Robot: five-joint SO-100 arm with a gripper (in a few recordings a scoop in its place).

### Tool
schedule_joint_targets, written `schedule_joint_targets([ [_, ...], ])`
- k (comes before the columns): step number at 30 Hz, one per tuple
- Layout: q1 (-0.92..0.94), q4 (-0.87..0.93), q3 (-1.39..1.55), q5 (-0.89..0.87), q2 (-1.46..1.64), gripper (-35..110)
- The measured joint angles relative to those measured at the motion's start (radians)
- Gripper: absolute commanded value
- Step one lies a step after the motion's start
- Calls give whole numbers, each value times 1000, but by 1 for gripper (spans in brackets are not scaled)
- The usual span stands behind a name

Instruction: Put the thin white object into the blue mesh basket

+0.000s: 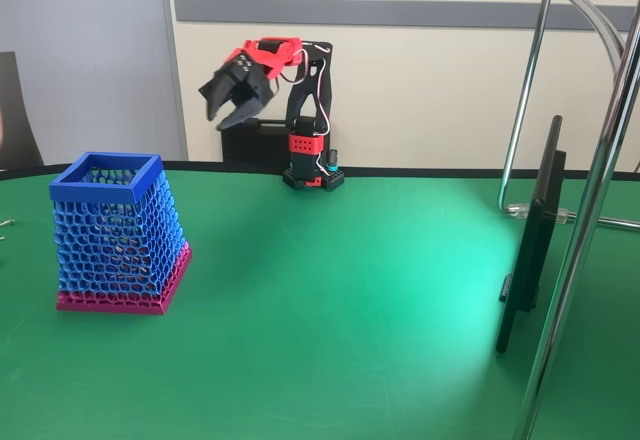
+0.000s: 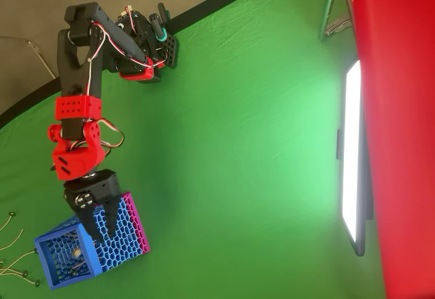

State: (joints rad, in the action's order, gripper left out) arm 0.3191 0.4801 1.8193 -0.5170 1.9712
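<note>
Standing on the green table (image 1: 330, 310), the blue mesh basket (image 1: 118, 232) rests upright on its magenta base band, its open square mouth facing up. In the overhead view the gripper (image 2: 100, 219) hangs above the basket (image 2: 88, 248), its black fingers spread apart with nothing between them. In the fixed view the gripper (image 1: 233, 92) is raised well above the table, jaws parted. Something small and pale lies inside the basket (image 2: 76, 250); whether it is the thin white object cannot be told. No writing is readable.
</note>
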Motion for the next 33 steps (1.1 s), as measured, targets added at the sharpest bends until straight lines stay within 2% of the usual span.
schedule_joint_targets([
  [21, -215, -2, 575, 426, 377, 1],
  [33, -276, -94, 913, 499, 566, 1],
])
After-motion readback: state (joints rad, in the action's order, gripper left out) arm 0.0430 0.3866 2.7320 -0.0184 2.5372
